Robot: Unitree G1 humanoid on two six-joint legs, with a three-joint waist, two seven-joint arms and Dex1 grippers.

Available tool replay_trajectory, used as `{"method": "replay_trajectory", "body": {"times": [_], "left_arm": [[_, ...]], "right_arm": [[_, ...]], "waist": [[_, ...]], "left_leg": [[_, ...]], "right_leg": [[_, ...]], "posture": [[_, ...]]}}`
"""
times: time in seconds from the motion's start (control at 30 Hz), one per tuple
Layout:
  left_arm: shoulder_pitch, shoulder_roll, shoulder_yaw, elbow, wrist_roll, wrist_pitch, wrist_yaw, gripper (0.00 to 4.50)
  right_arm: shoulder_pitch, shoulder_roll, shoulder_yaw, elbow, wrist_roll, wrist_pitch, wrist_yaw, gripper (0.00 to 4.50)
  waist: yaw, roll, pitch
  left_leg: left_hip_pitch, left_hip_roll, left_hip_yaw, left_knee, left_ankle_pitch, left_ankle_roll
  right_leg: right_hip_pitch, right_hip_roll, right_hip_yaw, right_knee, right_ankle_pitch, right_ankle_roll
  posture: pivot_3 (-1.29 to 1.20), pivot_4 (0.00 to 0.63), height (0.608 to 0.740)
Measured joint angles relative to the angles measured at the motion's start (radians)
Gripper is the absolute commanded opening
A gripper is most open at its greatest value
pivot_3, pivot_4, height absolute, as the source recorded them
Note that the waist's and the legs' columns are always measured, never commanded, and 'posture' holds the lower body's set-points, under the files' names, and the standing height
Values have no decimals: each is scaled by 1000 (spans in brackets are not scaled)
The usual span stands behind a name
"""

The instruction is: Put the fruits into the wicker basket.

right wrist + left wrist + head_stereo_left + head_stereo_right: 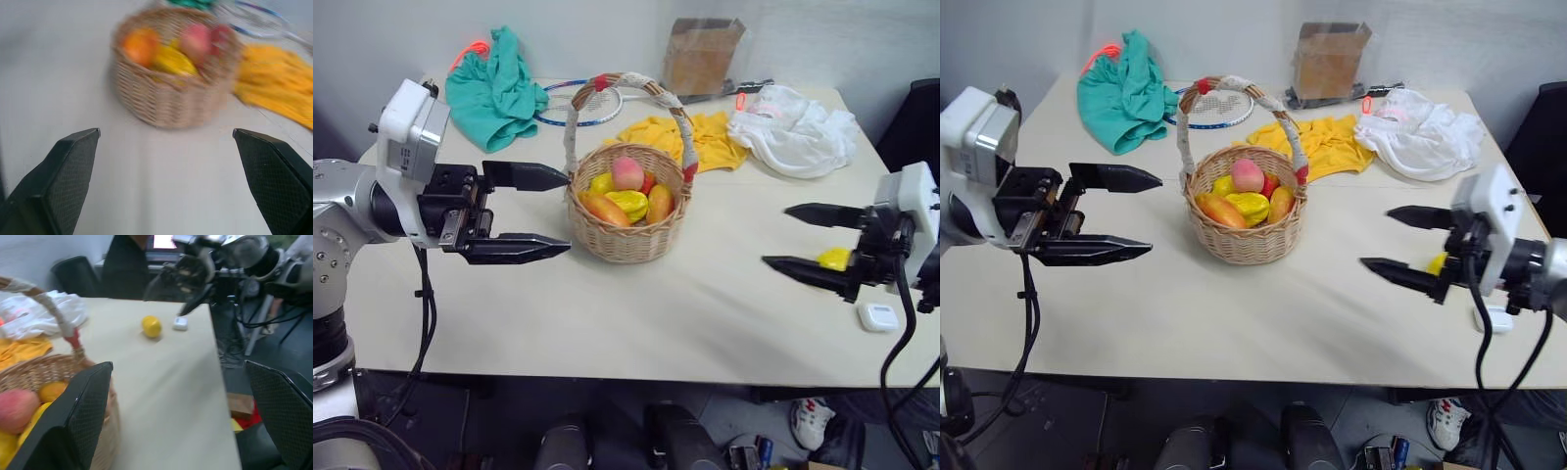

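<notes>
The wicker basket (625, 240) stands mid-table and holds several fruits: a pink one (626, 172), a yellow one (628, 204) and an orange-red mango (605, 208). My left gripper (567, 212) hovers just left of the basket, open and empty, its fingertips close to the basket wall. A yellow lemon-like fruit (833, 258) lies on the table at the right. My right gripper (775, 235) is open beside it, fingers pointing toward the basket and nothing held. The left wrist view shows the lemon (151, 326) apart from the basket (46, 369).
At the back lie a green cloth (494, 88), a racket (578, 103), a yellow cloth (715, 137), a white cloth (793, 127) and a cardboard box (703, 54). A small white case (878, 316) sits near the table's front right edge.
</notes>
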Motion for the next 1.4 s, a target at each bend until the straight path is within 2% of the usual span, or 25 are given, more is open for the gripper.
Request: {"method": "replay_trajectory", "body": {"times": [0.07, 0.2, 0.3, 0.37, 0.4, 0.47, 0.6, 0.73, 0.83, 1.0, 1.23, 1.4], "left_arm": [[10, 17, -8, -28, -36, 17, -19, 4489], [34, 31, -13, -69, -53, 12, -19, 4489], [59, 30, -22, -68, -43, -15, -17, 4489], [60, 29, -30, -67, -33, -31, -13, 4489], [59, 23, -41, -66, -25, -44, -8, 4489], [52, 11, -58, -63, -11, -65, -2, 4489], [25, -23, -101, -45, 22, -99, 9, 4489], [8, -46, -131, -31, 43, -122, 23, 4489], [-3, -53, -138, -31, 45, -123, 31, 4489], [-5, -53, -141, -31, 64, -131, 48, 4489], [-5, -52, -141, -31, 75, -140, 53, 4489], [-3, -47, -136, -31, 82, -144, 61, 4489]], "right_arm": [[94, 9, -76, 31, -44, 6, -26, 4500], [334, 52, -285, 88, -117, 22, 14, 4500], [417, 83, -394, 137, -141, 18, 39, 4500], [434, 93, -400, 172, -163, 1, 42, 4500], [432, 102, -388, 190, -178, -21, 41, 4500], [393, 114, -333, 226, -207, -57, 30, 4500], [152, 132, -148, 332, -235, -77, -44, 4500], [-39, 156, -3, 452, -287, -80, -131, 4500], [-143, 195, 87, 536, -336, -75, -196, 4500], [-286, 271, 156, 669, -364, -48, -278, 4500], [-337, 314, 167, 742, -363, -10, -310, 4500], [-282, 323, 182, 677, -354, 58, -314, 4500]], "waist": [[-3, 0, 0], [-3, 1, -1], [-12, 1, 0], [-23, 1, 0], [-29, 0, 0], [-37, 0, 0], [-56, 0, 0], [-55, 2, 0], [-55, 2, 0], [-55, 2, 0], [-41, 0, -1], [-26, 0, -1]], "left_leg": [[-1, 0, 0, 0, 0, 0], [-1, 1, 0, -3, -1, -1], [2, 1, 2, -3, 0, -2], [7, 1, 2, -3, 0, -2], [16, 1, 2, -7, 0, -2], [22, 0, 2, -15, 0, -2], [26, 0, 3, -18, 1, -3], [26, 1, 2, -20, 2, -5], [20, 1, 2, -20, 2, -5], [16, 1, 3, -17, 2, -5], [18, 0, 2, -16, 2, -4], [16, 0, 2, -17, 2, -4]], "right_leg": [[0, 0, 0, -1, 0, 0], [-1, 2, 1, -3, 0, 1], [1, 3, 2, -2, 0, 1], [6, 3, 2, -3, 0, 1], [15, 3, 2, -6, 0, 1], [21, 3, 2, -13, 0, 1], [23, 3, 3, -14, 1, 1], [22, 3, 3, -14, -1, -1], [15, 3, 3, -13, -1, -1], [12, 2, 3, -12, -1, -1], [15, 2, 2, -11, 0, 1], [14, 2, 2, -13, 0, 1]], "posture": [[0, 150, 740], [0, 150, 740], [0, 150, 740], [0, 150, 740], [0, 150, 740], [0, 150, 740], [0, 150, 740], [0, 150, 740], [0, 150, 740], [0, 150, 740], [0, 150, 740], [0, 150, 740]]}}
